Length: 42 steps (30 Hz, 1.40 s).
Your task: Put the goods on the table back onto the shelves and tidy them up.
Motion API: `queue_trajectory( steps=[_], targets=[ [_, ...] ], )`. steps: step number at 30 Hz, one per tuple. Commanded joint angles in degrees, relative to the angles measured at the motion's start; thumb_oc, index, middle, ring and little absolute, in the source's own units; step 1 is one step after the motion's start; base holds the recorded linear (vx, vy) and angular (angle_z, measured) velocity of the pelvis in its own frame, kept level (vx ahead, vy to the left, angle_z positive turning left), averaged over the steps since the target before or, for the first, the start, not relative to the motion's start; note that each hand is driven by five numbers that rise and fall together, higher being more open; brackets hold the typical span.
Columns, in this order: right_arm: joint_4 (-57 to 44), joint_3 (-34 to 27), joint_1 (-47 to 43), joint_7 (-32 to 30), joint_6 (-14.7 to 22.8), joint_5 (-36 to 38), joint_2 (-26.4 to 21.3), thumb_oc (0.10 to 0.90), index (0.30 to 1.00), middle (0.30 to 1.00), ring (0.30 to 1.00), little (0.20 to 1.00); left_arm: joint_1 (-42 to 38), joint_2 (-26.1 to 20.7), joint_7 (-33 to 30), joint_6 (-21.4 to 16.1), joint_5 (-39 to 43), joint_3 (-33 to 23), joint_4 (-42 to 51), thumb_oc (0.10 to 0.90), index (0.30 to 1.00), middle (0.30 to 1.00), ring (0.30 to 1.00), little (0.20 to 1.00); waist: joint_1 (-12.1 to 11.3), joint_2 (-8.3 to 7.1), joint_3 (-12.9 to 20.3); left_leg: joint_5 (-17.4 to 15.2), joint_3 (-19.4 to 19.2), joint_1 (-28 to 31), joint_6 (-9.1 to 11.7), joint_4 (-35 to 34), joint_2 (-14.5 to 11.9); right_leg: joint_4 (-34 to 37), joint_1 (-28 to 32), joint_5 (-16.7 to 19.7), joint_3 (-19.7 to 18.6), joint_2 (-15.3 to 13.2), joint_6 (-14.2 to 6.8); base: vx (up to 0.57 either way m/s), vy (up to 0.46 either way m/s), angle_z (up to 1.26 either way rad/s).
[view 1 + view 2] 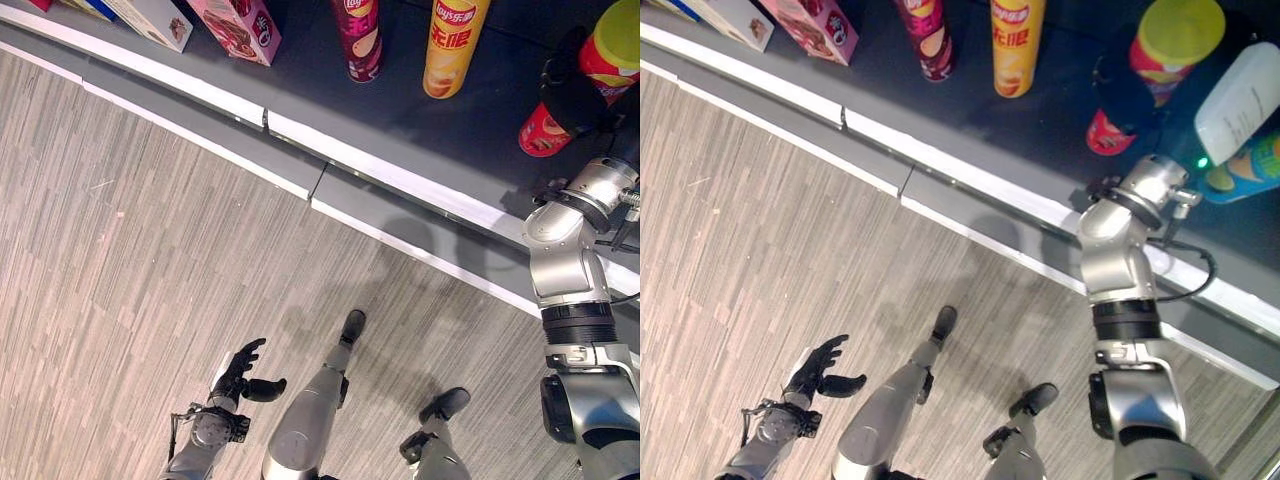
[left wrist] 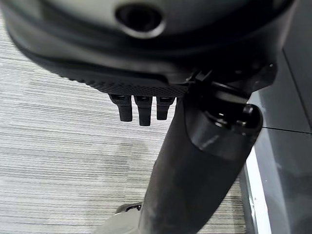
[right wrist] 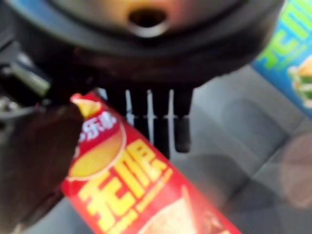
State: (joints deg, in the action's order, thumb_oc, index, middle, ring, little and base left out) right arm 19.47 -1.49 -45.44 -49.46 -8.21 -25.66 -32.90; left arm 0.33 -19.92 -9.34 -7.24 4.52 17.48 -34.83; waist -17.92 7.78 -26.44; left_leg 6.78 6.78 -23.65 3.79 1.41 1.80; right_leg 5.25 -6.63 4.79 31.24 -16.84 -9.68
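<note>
Right hand round red, yellow-lidded chip can

A floor of pale grey-brown streaked planks filled most of the view. Along its far side ran a grey base step with a white edge strip, below a dark shelf

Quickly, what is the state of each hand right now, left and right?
Left hand: open, fingers relaxed, holding nothing, low over the floor.
Right hand: shut on the red chip can with the yellow lid, at the shelf.
</note>
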Motion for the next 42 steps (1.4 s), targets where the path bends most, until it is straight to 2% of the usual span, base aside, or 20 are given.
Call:
queue_trajectory(
  steps=[1, 4, 5, 6, 16, 18, 20, 23, 24, 25, 27, 29, 30, 31, 32, 36, 37, 42],
  targets=[
    [-6.01, 1.73, 0.08, -4.01, 3.27, -1.36, -4.63, 0.400, 0.300, 0.300, 0.300, 0.300, 2.26, -2.67, -2.06, -1.31, 1.48, 2.77, -1.38, 0.800, 0.900, 0.900, 0.900, 0.900, -0.62, 0.78, 4.87, -3.52, 0.92, -0.25, -0.37, -1.39, 0.06, -7.49, 0.39, -5.08, -1.57, -3.33, -3.13, 0.00, 0.000, 0.00],
    [-5.32, 2.46, 0.18, -3.73, 3.30, -0.94, -4.14, 0.400, 0.300, 0.300, 0.300, 0.300, 2.30, -2.57, -2.38, -1.32, 1.33, 3.00, -1.14, 0.800, 0.900, 0.900, 0.900, 0.900, -0.47, 0.72, 4.94, -3.32, 1.14, -0.11, -0.29, -1.63, -0.05, -7.55, 0.51, -5.12, -1.22, -3.34, -3.15, 0.00, 0.000, 0.00],
    [-4.93, 2.56, 0.12, -3.74, 3.35, -0.63, -4.17, 0.758, 0.836, 0.836, 0.836, 0.836, 2.25, -2.50, -2.51, -1.39, 1.45, 3.01, -1.17, 0.800, 0.900, 0.900, 0.900, 0.900, -0.38, 0.76, 4.89, -3.29, 1.28, -0.02, -0.28, -1.72, 0.02, -7.57, 0.59, -5.16, -1.17, -3.32, -3.14, -0.01, -0.001, 0.03],
    [-4.82, 2.63, 0.08, -3.84, 3.36, -0.48, -4.09, 0.800, 0.900, 0.900, 0.900, 0.900, 2.25, -2.48, -2.54, -1.39, 1.37, 3.09, -1.21, 0.800, 0.900, 0.900, 0.900, 0.900, -0.36, 0.78, 4.87, -3.31, 1.30, 0.02, -0.30, -1.70, 0.08, -7.60, 0.59, -5.17, -1.18, -3.31, -3.12, -0.01, -0.003, 0.04],
    [-5.75, 3.67, 1.34, -3.16, 3.89, 0.00, -3.25, 0.800, 0.900, 0.900, 0.900, 0.900, 2.26, -2.59, -2.56, -0.82, 1.08, 3.00, -1.69, 0.800, 0.900, 0.900, 0.900, 0.900, 0.14, 0.01, 5.76, -3.69, 1.26, 1.02, -0.25, -1.62, -0.26, -7.49, 1.36, -5.04, -1.48, -3.37, -3.18, -0.01, 0.005, 0.00],
    [-6.32, 3.59, 1.92, -2.81, 4.11, 0.03, -3.35, 0.800, 0.900, 0.900, 0.900, 0.900, 2.33, -2.69, -2.35, -0.64, 0.92, 2.95, -1.68, 0.800, 0.900, 0.900, 0.900, 0.900, 0.08, -0.04, 5.74, -2.59, 0.98, 0.72, -0.55, -1.20, -0.15, -7.45, 1.18, -3.78, -0.65, -3.49, -2.76, -0.04, 0.022, 0.00],
    [-6.59, 3.42, 2.18, -2.58, 4.36, 0.20, -3.37, 0.800, 0.900, 0.900, 0.900, 0.900, 2.30, -2.64, -2.26, -0.51, 0.91, 2.89, -1.89, 0.800, 0.900, 0.900, 0.900, 0.900, 0.28, -0.51, 6.25, -3.69, 1.16, 1.38, -0.21, -1.50, -0.44, -7.17, 1.86, -4.87, -1.48, -3.12, -3.09, 0.03, -0.047, 0.02],
    [-9.13, 2.95, 3.18, -2.00, 5.76, 1.18, -2.99, 0.800, 0.900, 0.900, 0.900, 0.900, 2.14, -2.58, -1.87, 0.10, 0.67, 2.57, -3.36, 0.800, 0.900, 0.900, 0.900, 0.900, 0.64, -1.48, 6.77, -2.84, 0.59, 1.85, -0.37, -1.13, -0.86, -6.83, 2.04, -3.60, -1.17, -2.92, -2.62, -0.08, -0.006, -0.04],
    [-12.69, 3.02, 5.34, -0.37, 7.27, 2.11, -1.82, 0.800, 0.900, 0.900, 0.900, 0.900, 2.34, -2.54, -1.45, 1.08, 0.47, 1.46, -5.12, 0.800, 0.900, 0.900, 0.900, 0.900, 1.32, -2.95, 7.75, -3.04, -0.07, 3.30, -0.13, -1.42, -1.65, -6.14, 3.09, -3.40, -1.45, -2.24, -2.53, 0.00, -0.091, -0.10],
    [-15.81, 3.25, 8.34, 2.79, 8.96, 3.50, -0.54, 0.800, 0.900, 0.900, 0.900, 0.900, 2.78, -2.38, -0.95, 1.72, 0.55, 0.06, -6.47, 0.800, 0.900, 0.900, 0.900, 0.900, 2.11, -4.44, 8.80, -3.26, -0.90, 4.86, 0.08, -1.88, -2.46, -5.18, 4.18, -3.21, -2.00, -1.51, -2.38, 0.02, -0.112, -0.05],
    [-18.78, 4.02, 12.40, 7.82, 11.92, 9.19, 1.86, 0.800, 0.900, 0.900, 0.900, 0.900, 3.69, -2.46, -0.29, 2.46, 1.38, -1.94, -7.08, 0.800, 0.900, 0.900, 0.900, 0.900, 2.93, -6.09, 9.97, -3.42, -2.13, 7.09, 0.21, -2.49, -3.45, -4.17, 5.64, -2.92, -2.75, -0.68, -2.22, 0.04, -0.076, -0.21],
    [-22.01, 4.74, 18.44, 16.06, 16.75, 20.92, 6.36, 0.800, 0.900, 0.900, 0.900, 0.900, 4.88, -2.52, 0.71, 3.44, 1.95, -4.46, -8.29, 0.800, 0.900, 0.900, 0.900, 0.900, 4.27, -7.95, 11.28, -3.47, -3.84, 9.87, 0.43, -3.28, -4.64, -2.84, 7.27, -2.39, -3.61, 0.10, -2.16, 0.03, -0.065, -0.39],
    [-22.73, 5.58, 21.83, 23.42, 19.31, 29.77, 7.85, 0.800, 0.900, 0.900, 0.900, 0.900, 5.28, -2.69, 1.69, 3.93, 2.11, -6.16, -8.79, 0.800, 0.900, 0.900, 0.900, 0.900, 5.19, -8.91, 12.07, -3.27, -4.89, 11.41, 0.75, -3.92, -5.33, -2.15, 8.07, -2.10, -4.06, 0.67, -2.10, 0.04, -0.048, -0.36],
    [-23.61, 6.23, 24.39, 27.01, 19.85, 34.35, 8.26, 0.800, 0.900, 0.900, 0.900, 0.900, 5.72, -2.72, 2.49, 4.34, 2.25, -7.44, -9.12, 0.800, 0.900, 0.900, 0.900, 0.900, 5.69, -9.44, 12.78, -3.25, -5.51, 12.34, 0.81, -4.22, -5.63, -1.73, 8.55, -1.98, -4.39, 0.98, -2.04, 0.05, -0.069, -0.43],
    [-23.97, 7.51, 29.76, 34.73, 20.52, 42.39, 8.69, 0.800, 0.900, 0.900, 0.900, 0.900, 6.23, -2.58, 3.99, 4.73, 2.12, -10.24, -11.25, 0.800, 0.900, 0.900, 0.900, 0.900, 6.78, -10.53, 14.55, -3.01, -6.81, 14.86, 1.20, -5.46, -6.28, -0.76, 9.90, -1.68, -4.90, 1.59, -1.97, 0.07, -0.042, -0.63],
    [-25.97, 9.85, 42.03, 50.51, 19.15, 55.25, 6.69, 0.800, 0.900, 0.900, 0.900, 0.900, 6.07, -1.77, 6.42, 4.18, 2.39, -13.39, -13.76, 0.800, 0.900, 0.900, 0.900, 0.900, 9.72, -11.43, 17.45, -2.73, -9.05, 17.91, 2.29, -6.41, -7.54, -0.52, 11.02, -1.73, -6.05, 2.60, -1.67, 0.02, -0.054, -0.52],
    [-24.68, 11.15, 49.70, 57.11, 17.41, 58.36, 5.15, 0.800, 0.900, 0.900, 0.900, 0.900, 5.91, -1.24, 7.91, 3.36, 2.05, -14.10, -14.93, 0.800, 0.900, 0.900, 0.900, 0.900, 11.79, -11.45, 18.83, -3.21, -10.73, 20.11, 2.83, -6.41, -8.48, -0.42, 11.83, -2.01, -7.42, 3.19, -1.44, 0.00, -0.060, -0.17],
    [-19.32, 11.61, 55.82, 60.39, 15.25, 53.80, 3.00, 0.800, 0.900, 0.900, 0.900, 0.900, 5.80, -0.87, 9.41, 2.31, 2.14, -14.22, -14.09, 0.800, 0.900, 0.900, 0.900, 0.900, 14.08, -11.16, 20.36, -3.16, -12.43, 21.47, 3.33, -6.41, -9.61, -0.40, 11.73, -2.15, -8.61, 3.77, -1.21, 0.00, -0.038, -0.36]
  ],
)
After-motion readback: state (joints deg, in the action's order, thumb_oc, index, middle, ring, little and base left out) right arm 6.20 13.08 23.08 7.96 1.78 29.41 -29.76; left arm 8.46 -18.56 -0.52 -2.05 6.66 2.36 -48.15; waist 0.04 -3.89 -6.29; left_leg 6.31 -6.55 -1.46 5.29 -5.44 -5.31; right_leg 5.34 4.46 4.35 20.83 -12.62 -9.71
